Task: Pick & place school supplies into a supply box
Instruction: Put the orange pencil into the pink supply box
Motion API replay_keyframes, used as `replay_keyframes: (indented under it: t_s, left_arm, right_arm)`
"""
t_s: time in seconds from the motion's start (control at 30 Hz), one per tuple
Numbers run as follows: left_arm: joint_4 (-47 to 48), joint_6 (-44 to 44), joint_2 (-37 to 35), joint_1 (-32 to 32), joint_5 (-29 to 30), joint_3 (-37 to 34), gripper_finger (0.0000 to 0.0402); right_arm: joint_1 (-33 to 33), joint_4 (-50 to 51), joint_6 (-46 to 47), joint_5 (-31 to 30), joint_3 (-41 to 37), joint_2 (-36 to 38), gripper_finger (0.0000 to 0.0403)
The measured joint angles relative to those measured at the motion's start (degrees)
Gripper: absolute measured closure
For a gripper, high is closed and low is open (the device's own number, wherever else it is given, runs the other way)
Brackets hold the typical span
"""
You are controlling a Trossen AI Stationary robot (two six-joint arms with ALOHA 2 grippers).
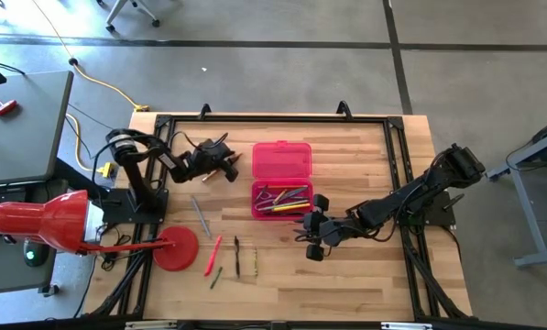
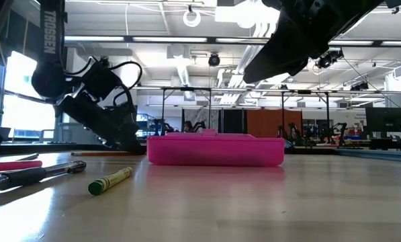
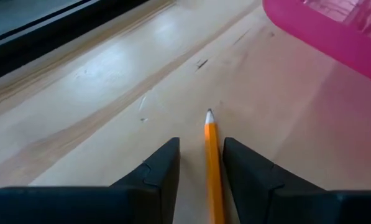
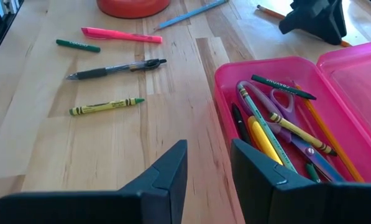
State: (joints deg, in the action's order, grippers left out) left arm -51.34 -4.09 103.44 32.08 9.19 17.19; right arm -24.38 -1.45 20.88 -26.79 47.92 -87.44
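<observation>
An orange pencil lies flat on the table just left of the open pink supply box. My left gripper is low over it and open, one finger on each side of the shaft, the fingers lying along the pencil without touching it. The box's tray holds purple scissors, pencils and crayons. My right gripper hovers open above the table by the tray's near right corner, with nothing between its fingers. More school supplies lie loose near the front edge.
A grey pencil, pink pen, black pen, green crayon and yellow-green crayon lie between the box and the near edge. A red disc sits at the front left. The box's lid lies flat behind the tray.
</observation>
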Motion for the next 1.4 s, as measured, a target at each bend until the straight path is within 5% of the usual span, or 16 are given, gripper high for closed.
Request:
replay_keyframes:
  t_s: [0.53, 0.77, 1.4]
  left_arm:
    - [0.2, -4.2, 0.6, -0.3, 1.4, -0.5, 0.0307]
    - [-0.7, -6.5, 1.2, -1.0, 1.8, -0.6, 0.0379]
    - [-8.2, -13.1, 0.4, -1.0, -1.5, -1.0, 0.0378]
  right_arm:
    - [0.0, -0.1, -0.1, 0.1, 0.0, 0.0, 0.0302]
    - [0.0, -0.1, -0.3, 0.1, 0.0, 0.0, 0.0302]
    - [0.0, -0.1, 0.1, 0.2, 0.0, 0.0, 0.0302]
